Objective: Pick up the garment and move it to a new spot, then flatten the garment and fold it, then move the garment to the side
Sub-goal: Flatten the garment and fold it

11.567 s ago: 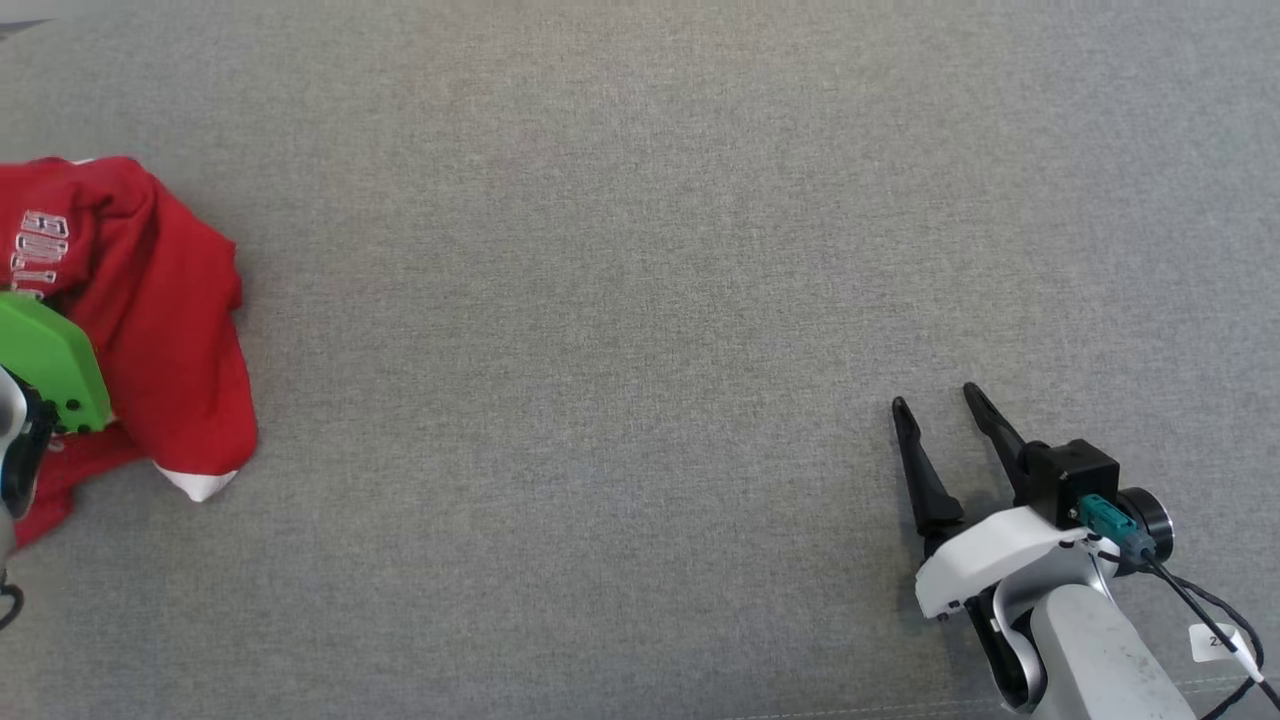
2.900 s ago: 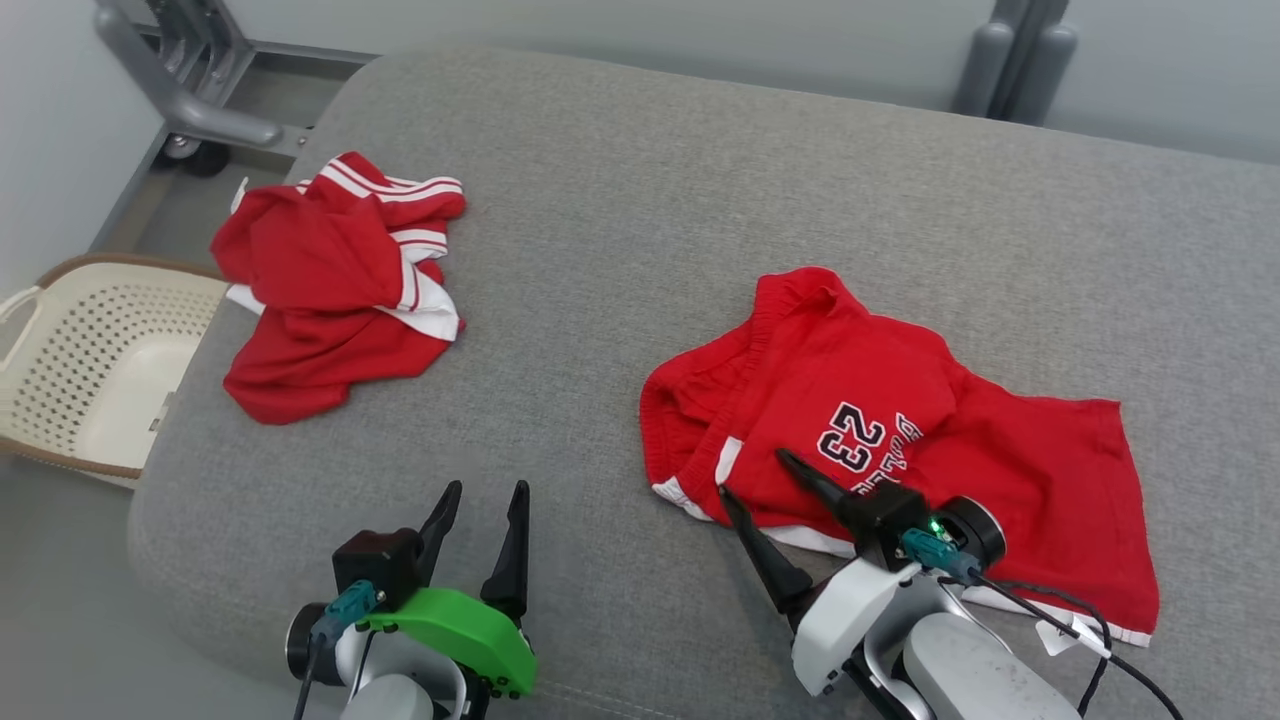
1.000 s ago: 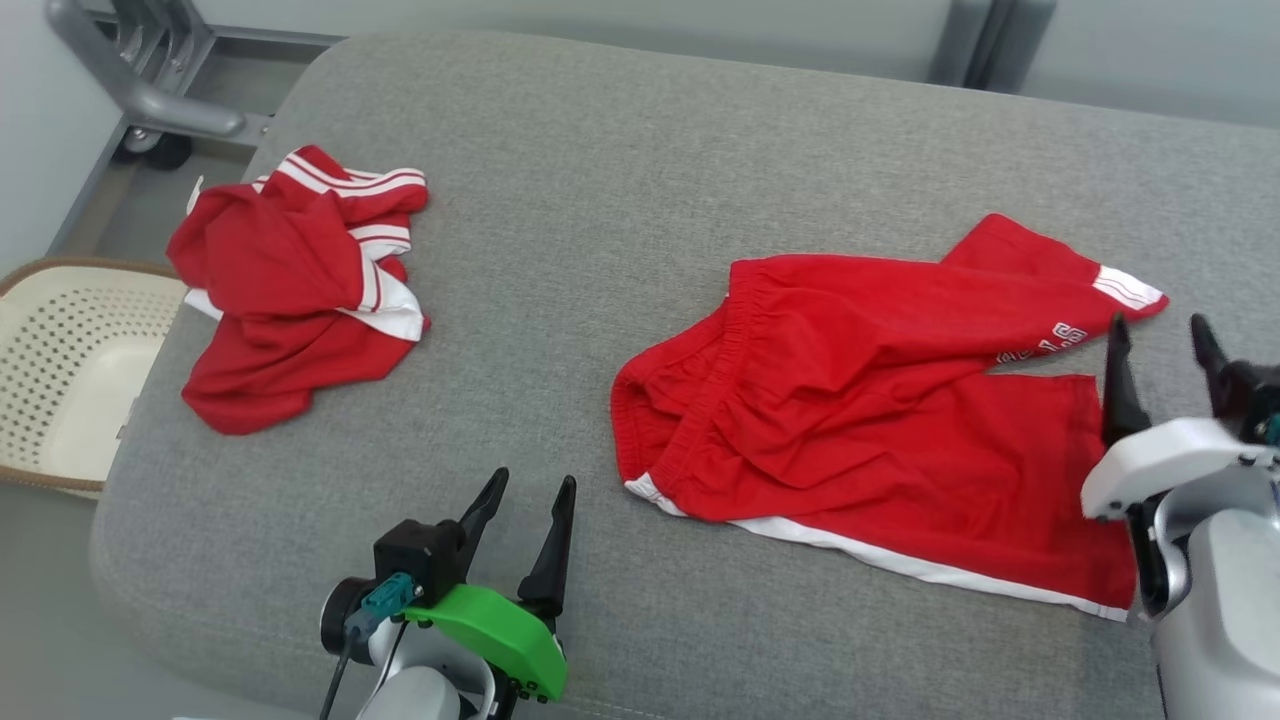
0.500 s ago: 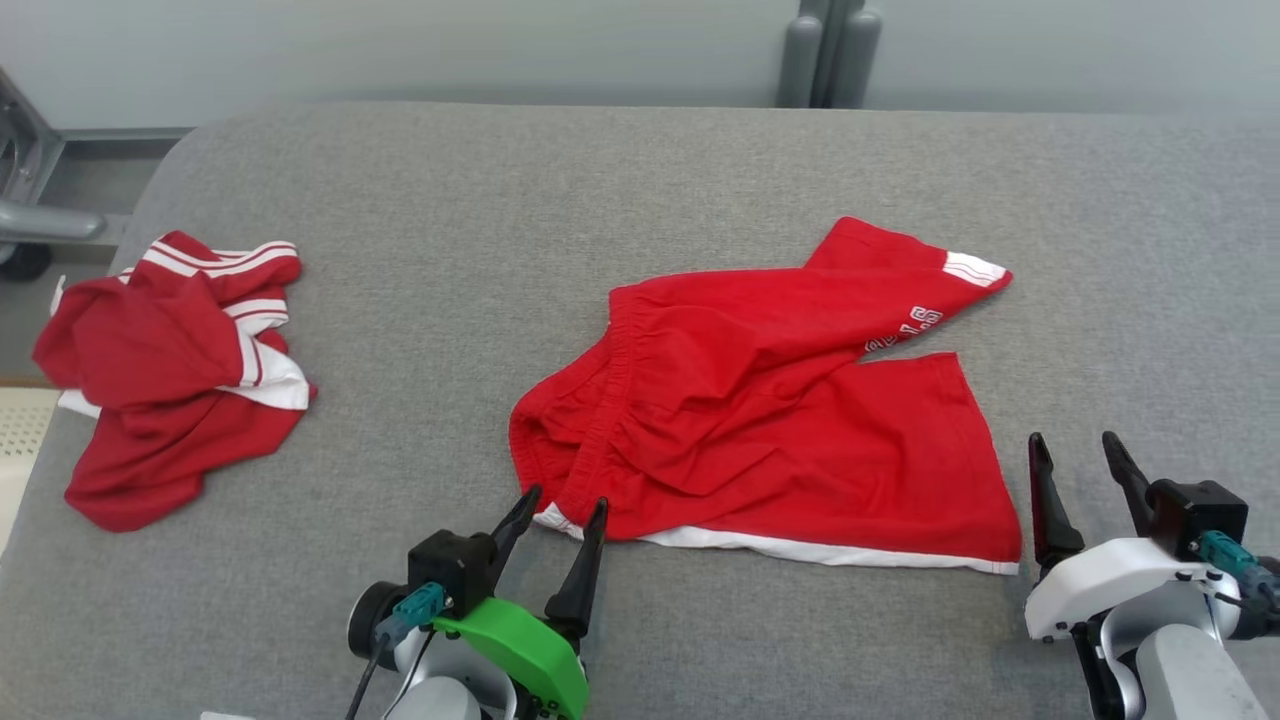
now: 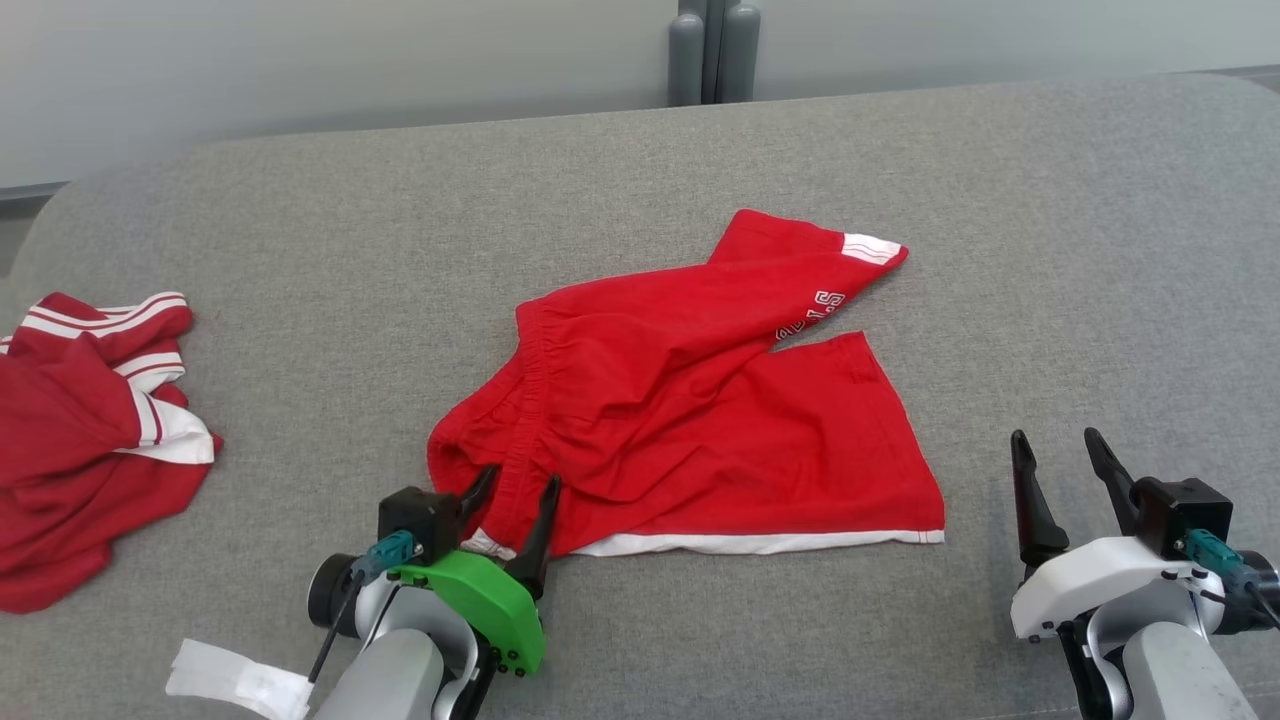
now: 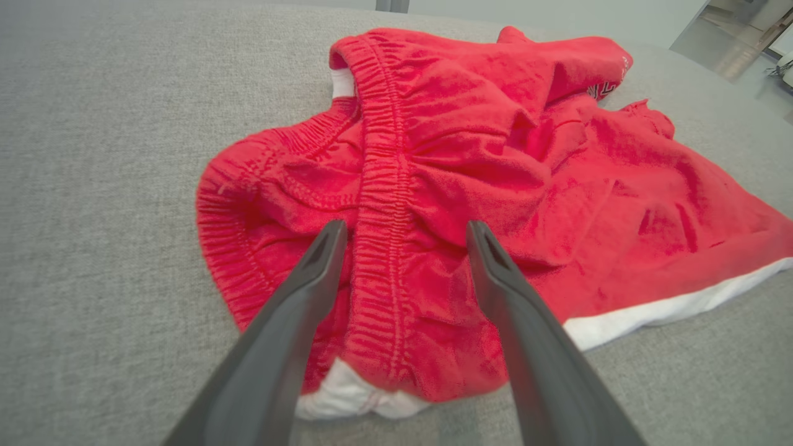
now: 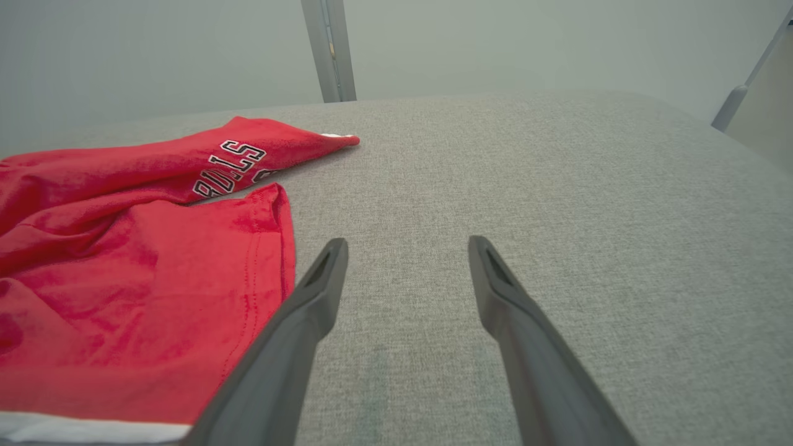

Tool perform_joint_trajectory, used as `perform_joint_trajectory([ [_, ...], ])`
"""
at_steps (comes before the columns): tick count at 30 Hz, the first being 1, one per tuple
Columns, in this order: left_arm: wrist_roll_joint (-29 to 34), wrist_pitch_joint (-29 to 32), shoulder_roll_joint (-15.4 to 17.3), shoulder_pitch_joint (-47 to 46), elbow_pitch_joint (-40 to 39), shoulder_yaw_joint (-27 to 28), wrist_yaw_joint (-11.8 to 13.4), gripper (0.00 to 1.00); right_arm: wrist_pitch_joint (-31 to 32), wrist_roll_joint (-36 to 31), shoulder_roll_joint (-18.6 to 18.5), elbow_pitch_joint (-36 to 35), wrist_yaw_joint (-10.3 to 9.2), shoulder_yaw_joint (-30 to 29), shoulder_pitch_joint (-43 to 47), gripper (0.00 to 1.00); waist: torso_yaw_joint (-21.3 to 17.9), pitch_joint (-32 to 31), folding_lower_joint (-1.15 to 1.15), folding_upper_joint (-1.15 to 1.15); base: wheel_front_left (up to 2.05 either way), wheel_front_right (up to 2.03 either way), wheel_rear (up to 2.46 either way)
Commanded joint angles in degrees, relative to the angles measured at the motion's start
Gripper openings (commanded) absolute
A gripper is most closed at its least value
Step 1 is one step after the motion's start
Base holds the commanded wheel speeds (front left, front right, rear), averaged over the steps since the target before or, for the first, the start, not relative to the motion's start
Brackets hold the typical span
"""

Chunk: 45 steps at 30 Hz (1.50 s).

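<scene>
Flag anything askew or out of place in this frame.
The red shorts lie unflattened: the far leg is twisted diagonally across the rest, and the waistband is bunched and rumpled at the open left gripper. A second red garment sits crumpled at the left edge of the grey cushion. Nothing looks damaged.

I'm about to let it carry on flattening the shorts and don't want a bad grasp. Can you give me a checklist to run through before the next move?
1. Left end effector open: ok; its fingers straddle the waistband of the red shorts.
2. Left fingers touching the cloth: cannot tell.
3. Right end effector open, over bare grey cushion beside the shorts' hem: ok.
4. Shorts lying flat: not ok; the waist is bunched and the cloth is wrinkled.
5. Shorts apart from the other red garment: ok.
</scene>
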Motion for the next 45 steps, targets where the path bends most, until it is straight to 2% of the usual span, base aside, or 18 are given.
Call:
perform_joint_trajectory([
  [1, -0.78, 0.02, 0.2, -1.22, 0.59, -0.04, -0.17, 1.0, -0.16, 0.31, 0.1, -0.28, -0.06, -0.01, 0.05, 1.0, -0.45, 0.3, 0.0, 0.0, 0.0, 0.0, 0.0],
  [8, -4.69, 0.03, 0.25, -3.35, 4.39, -2.73, -0.18, 1.0, -0.16, 0.13, 0.71, -0.23, -0.06, -0.22, -0.1, 1.0, -0.56, 0.87, 0.0, 0.0, 0.0, 0.0, 0.0],
  [10, -5.85, 0.03, 0.44, -3.71, 5.29, -3.85, -0.18, 0.96, -0.16, 0.13, 0.82, -0.22, -0.07, -0.18, -0.23, 1.0, -0.5, 1.03, 0.0, 0.0, 0.0, 0.0, 0.0],
  [12, -6.72, 0.03, 0.82, -4.39, 5.21, -4.63, -0.18, 1.0, -0.16, 0.07, 1.05, -0.25, -0.07, -0.2, -0.48, 1.0, -0.42, 1.22, 0.0, 0.0, 0.0, 0.0, 0.0],
  [14, -7.29, 0.03, 1.07, -4.68, 4.38, -4.74, -0.18, 0.98, -0.16, 0.28, 1.1, -0.22, -0.06, -0.1, -0.75, 1.0, -0.34, 1.41, 0.0, 0.0, 0.0, 0.0, 0.0],
  [15, -7.34, 0.03, 1.21, -4.58, 3.87, -4.79, -0.18, 0.92, -0.16, 0.32, 1.14, -0.27, -0.06, -0.05, -0.75, 1.0, -0.32, 1.48, 0.0, 0.0, 0.0, 0.0, 0.0],
  [16, -7.5, 0.03, 1.3, -4.52, 3.23, -4.74, -0.18, 0.65, -0.16, 0.32, 1.16, -0.36, -0.07, 0.02, -0.76, 1.0, -0.31, 1.56, 0.0, 0.0, 0.0, 0.0, 0.0],
  [18, -7.35, 0.03, 1.58, -4.17, 2.3, -4.72, -0.18, 0.3, -0.16, 0.41, 1.08, -0.34, -0.06, 0.14, -0.81, 1.0, -0.3, 1.71, 0.0, 0.0, 0.0, 0.0, 0.0],
  [19, -7.57, 0.03, 1.56, -3.88, 2.17, -5.04, -0.18, 0.02, -0.16, 0.4, 1.01, -0.23, -0.07, 0.25, -0.81, 1.0, -0.31, 1.77, 0.0, 0.0, 0.0, 0.0, 0.0],
  [27, -8.39, 0.03, 2.52, -4.4, 0.13, -5.84, -0.18, 0.0, -0.16, 0.85, 0.87, 0.16, -0.06, -0.36, -0.91, 1.0, -0.47, 1.99, 0.0, 0.0, 0.0, 0.0, 0.0],
  [35, -4.38, 0.03, 2.91, -5.0, -6.4, 0.5, -0.18, 0.0, -0.16, 1.16, 1.32, 0.25, -0.06, -0.86, -0.8, 1.0, -0.66, 2.65, 0.0, 0.0, 0.0, 0.0, 0.0],
  [45, 0.2, 0.03, 3.98, -7.74, -1.14, 5.9, 0.21, 0.0, -0.16, 0.94, 1.72, 0.09, -0.07, 0.14, -2.12, 1.0, -3.44, 4.44, 0.0, 0.0, 0.0, 0.0, 0.0],
])
